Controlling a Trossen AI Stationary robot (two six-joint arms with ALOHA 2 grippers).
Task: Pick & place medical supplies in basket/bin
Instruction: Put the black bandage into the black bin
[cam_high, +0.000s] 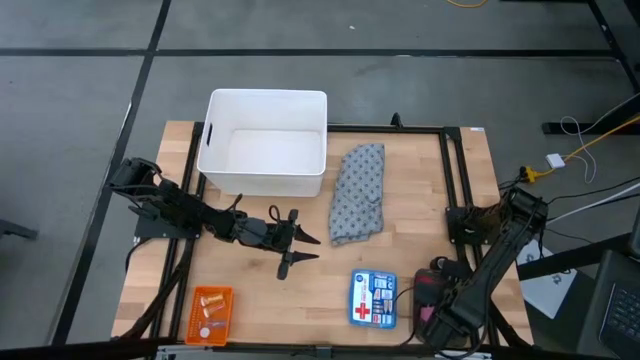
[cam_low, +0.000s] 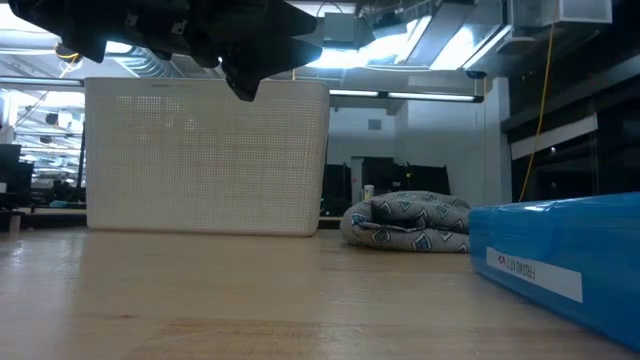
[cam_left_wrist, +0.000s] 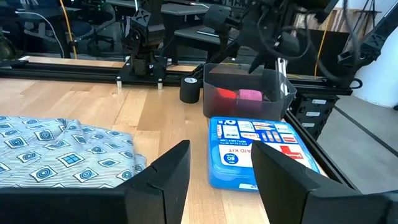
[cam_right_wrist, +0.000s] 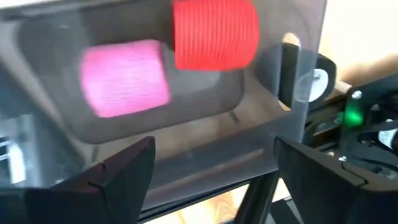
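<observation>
A grey-blue patterned cloth (cam_high: 358, 192) lies crumpled on the table beside a white bin (cam_high: 265, 140); it also shows in the left wrist view (cam_left_wrist: 62, 152). A pink roll (cam_right_wrist: 124, 78) and a red roll (cam_right_wrist: 214, 34) lie in a dark clear tray (cam_high: 432, 292) at the near right. Tiny tan-gold vials lie in an orange tray (cam_high: 211, 314) at the near left. My left gripper (cam_high: 300, 250) is open above the table, left of the cloth. My right gripper (cam_right_wrist: 211, 174) is open above the dark tray, touching nothing.
A blue first-aid box (cam_high: 373, 298) lies flat near the table's front edge, between the two trays. A black tape roll (cam_left_wrist: 191, 89) stands by the dark tray. A black metal frame (cam_high: 455, 170) runs along the table's sides.
</observation>
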